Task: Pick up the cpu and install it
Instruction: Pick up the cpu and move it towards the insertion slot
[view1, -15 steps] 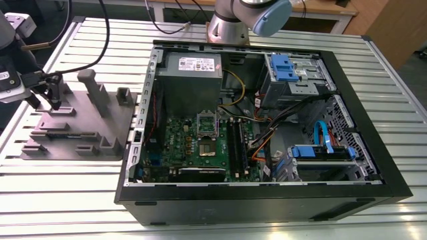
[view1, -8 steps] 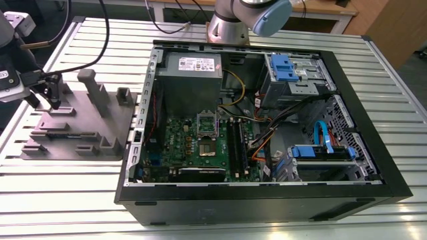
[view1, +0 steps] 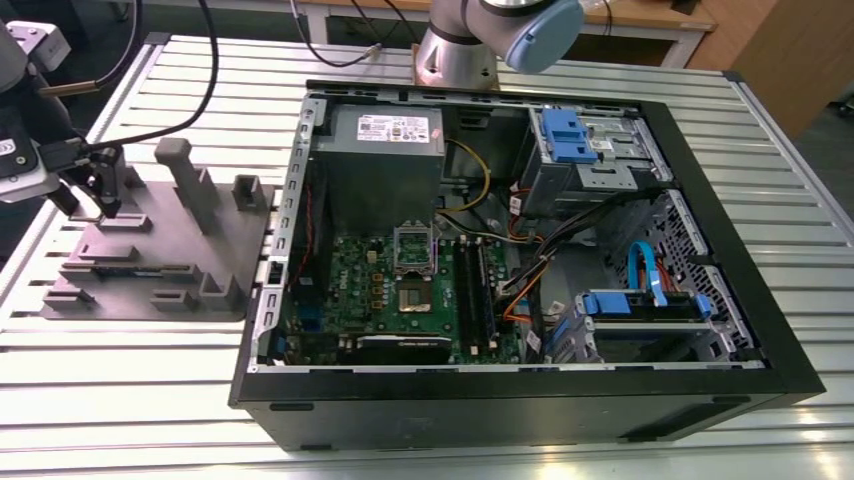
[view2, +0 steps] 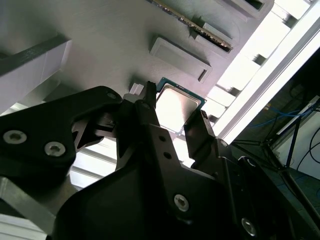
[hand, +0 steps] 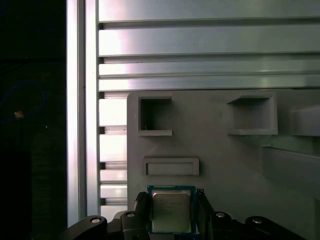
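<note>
The cpu (hand: 171, 212) is a small square chip with a silvery top, and it lies between the two black fingers of my gripper (hand: 171, 200). In both wrist views the fingers press against two opposite sides of the cpu (view2: 176, 107), so the gripper (view2: 174, 103) is shut on it. I cannot tell whether the chip rests on the grey plastic plate (hand: 220, 160) or hangs just above it. In the exterior view my gripper (view1: 104, 205) stands over the far left corner of that plate (view1: 147, 250), well left of the open computer case (view1: 534, 400).
Upright blocks (view1: 180, 170) rise from the plate beside the gripper. The motherboard's socket (view1: 416, 298) lies inside the case with its metal frame (view1: 414, 245) raised. Cables, drive cages and the case walls surround it. A slatted aluminium table (view1: 134, 360) carries everything.
</note>
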